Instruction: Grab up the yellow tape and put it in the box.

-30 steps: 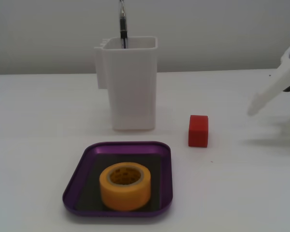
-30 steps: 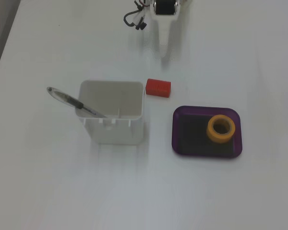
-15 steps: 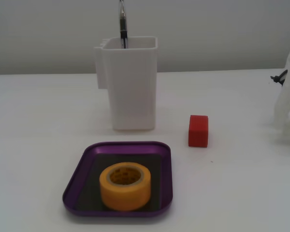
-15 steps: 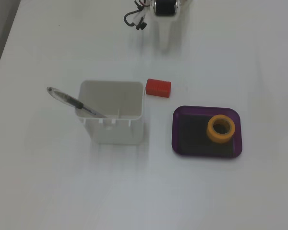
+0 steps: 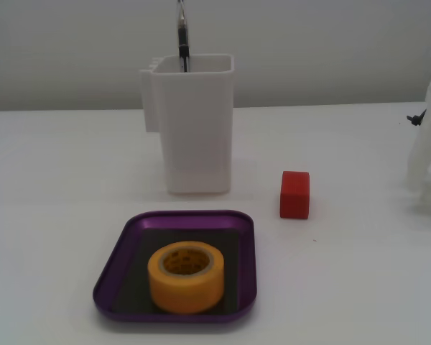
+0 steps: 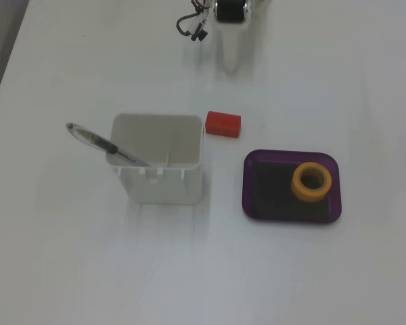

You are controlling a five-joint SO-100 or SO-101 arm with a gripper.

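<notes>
The yellow tape [image 6: 312, 182] lies flat inside the box [image 6: 257, 203], at about 5 o'clock from the distant gripper [image 6: 230, 57] in the top-down fixed view, whose jaws I cannot tell apart or together.

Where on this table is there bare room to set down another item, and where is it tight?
In the top-down fixed view, open table lies below the white container and purple tray, and right of the tray. It is tight between the container, the red cube and the tray. The yellow tape takes the tray's right part; its left floor is bare. The gripper sits at the top edge.
</notes>
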